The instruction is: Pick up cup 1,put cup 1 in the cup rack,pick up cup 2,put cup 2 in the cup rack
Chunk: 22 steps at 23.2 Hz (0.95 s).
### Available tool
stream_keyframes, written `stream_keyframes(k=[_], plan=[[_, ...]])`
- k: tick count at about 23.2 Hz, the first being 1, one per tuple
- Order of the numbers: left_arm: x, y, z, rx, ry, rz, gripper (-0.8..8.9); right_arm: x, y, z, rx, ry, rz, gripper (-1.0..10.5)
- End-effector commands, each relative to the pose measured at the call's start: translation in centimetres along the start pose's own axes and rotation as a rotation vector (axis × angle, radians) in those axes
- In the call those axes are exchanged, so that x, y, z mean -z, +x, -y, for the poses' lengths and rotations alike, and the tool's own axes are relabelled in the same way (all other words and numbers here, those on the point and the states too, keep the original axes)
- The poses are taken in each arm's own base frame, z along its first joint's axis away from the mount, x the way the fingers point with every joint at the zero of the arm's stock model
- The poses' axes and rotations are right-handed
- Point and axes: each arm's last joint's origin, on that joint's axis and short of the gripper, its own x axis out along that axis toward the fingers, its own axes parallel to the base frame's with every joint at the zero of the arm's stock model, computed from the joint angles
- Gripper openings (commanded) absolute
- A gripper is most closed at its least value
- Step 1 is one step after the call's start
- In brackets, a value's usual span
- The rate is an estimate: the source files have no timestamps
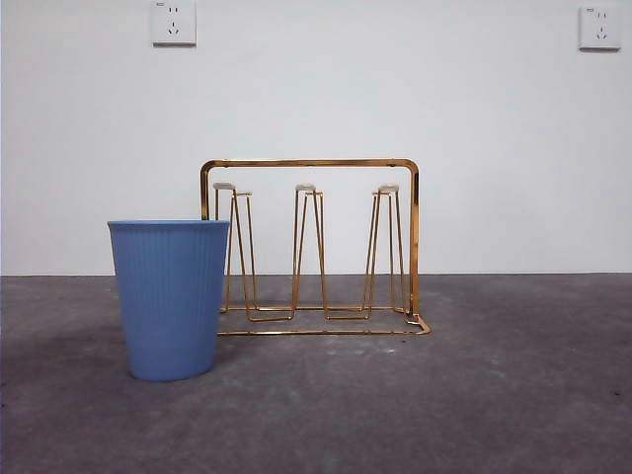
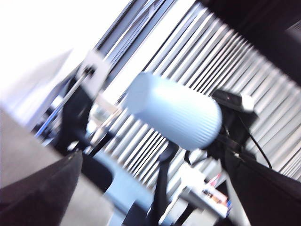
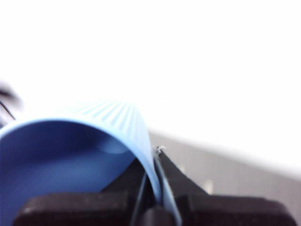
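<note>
- Right hand (image 3: 158,157): jaws nearly closed, pinching the rim wall of the held blue cup (image 3: 117,125), one jaw inside the mouth and one outside on the ribbed wall.
- The held blue cup is off the worktop. The right wrist view looks into its open mouth, with a bright white background behind it.
- The left wrist view, blurred, shows the same ribbed cup lying on its side in the air. A black arm part carrying a small camera meets its wider end.
- Left hand (image 2: 155,160): jaws spread wide with nothing between them, well apart from the held cup. This hand is also out of the front view.
- Neither arm shows in the front view.
- Standing blue cup (image 1: 170,296): upright on the grey worktop (image 1: 513,385), mouth up, ribbed wall. It sits at about 8 o'clock from the rack, nearer the camera, and overlaps the rack's left post. I cannot tell whether the two touch.
- Cup rack (image 1: 314,247): gold wire, upright mid-worktop, arched frame over three prongs with pale tips. All three prongs are bare.
- Wall sockets (image 1: 174,22): two on the white wall, at 11 and 2 o'clock above the rack.
</note>
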Motion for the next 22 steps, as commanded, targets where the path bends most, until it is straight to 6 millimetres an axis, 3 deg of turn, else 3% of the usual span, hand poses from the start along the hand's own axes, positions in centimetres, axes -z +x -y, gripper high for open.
stream_keyframes(k=[1,5,11,22], plan=[[0.1,1.8,0.3,0.075,-0.023,0.069,6.57,-0.9,-0.9,-0.2,0.011,0.001,0.094,-0.2],[0.9,4.9,0.4,0.187,-0.015,0.176,6.57,-1.7,-1.3,-0.3,0.007,0.000,0.181,-0.2],[2.9,8.5,-0.5,0.268,-0.043,0.295,6.57,-2.0,-0.1,-0.2,-0.022,0.020,0.217,-0.2],[4.0,10.9,-2.4,0.300,-0.084,0.458,6.57,-1.1,3.2,-1.2,-0.110,0.040,0.154,-0.2]])
